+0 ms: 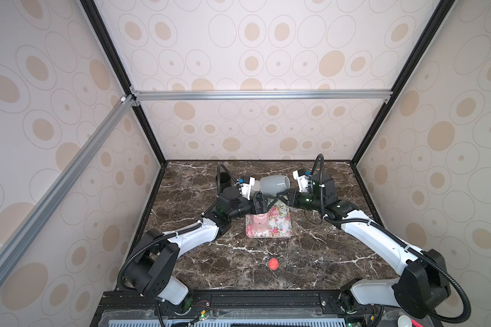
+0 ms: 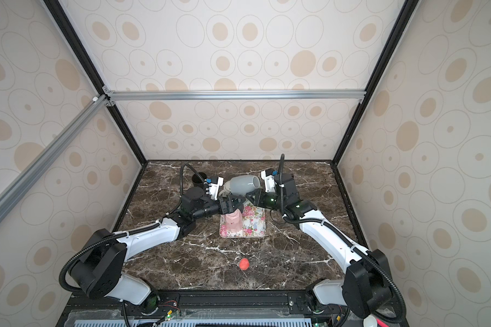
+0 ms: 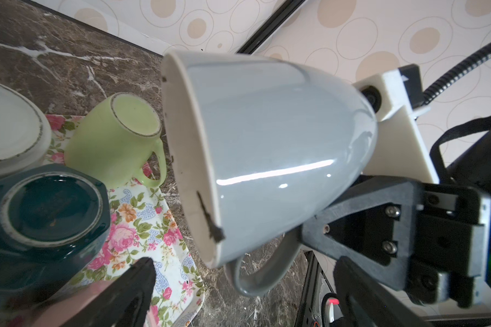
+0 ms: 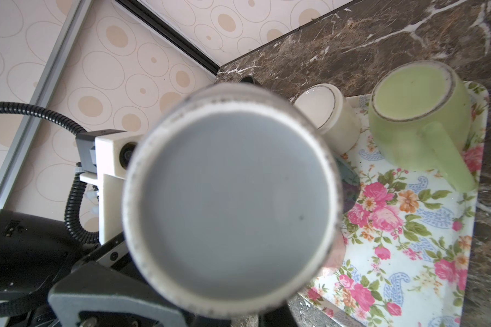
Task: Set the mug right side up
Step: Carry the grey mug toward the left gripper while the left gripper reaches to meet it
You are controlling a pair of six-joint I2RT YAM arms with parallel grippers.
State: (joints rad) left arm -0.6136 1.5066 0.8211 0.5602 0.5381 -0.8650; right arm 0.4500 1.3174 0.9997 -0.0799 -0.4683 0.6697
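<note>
The right hand (image 1: 278, 197) is closed on the handle of the glossy grey ceramic mug (image 1: 274, 184), which lies sideways in the air above the far end of the flowered tray (image 1: 282, 226). The left hand (image 1: 264, 205) gapes empty nearby. Pinched by its handle alone, the mug could swivel and strike the upturned green cup (image 3: 116, 141).

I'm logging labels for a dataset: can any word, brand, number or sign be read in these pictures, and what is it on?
No legible text anywhere.
Grey mug, green mug, floral tray: no lettering, only glaze and a flower pattern.
Small pale mark on the dark block of the camera mount: too blurred to read.
Faint raised marks on the black arm housing: too blurred to read.
</note>
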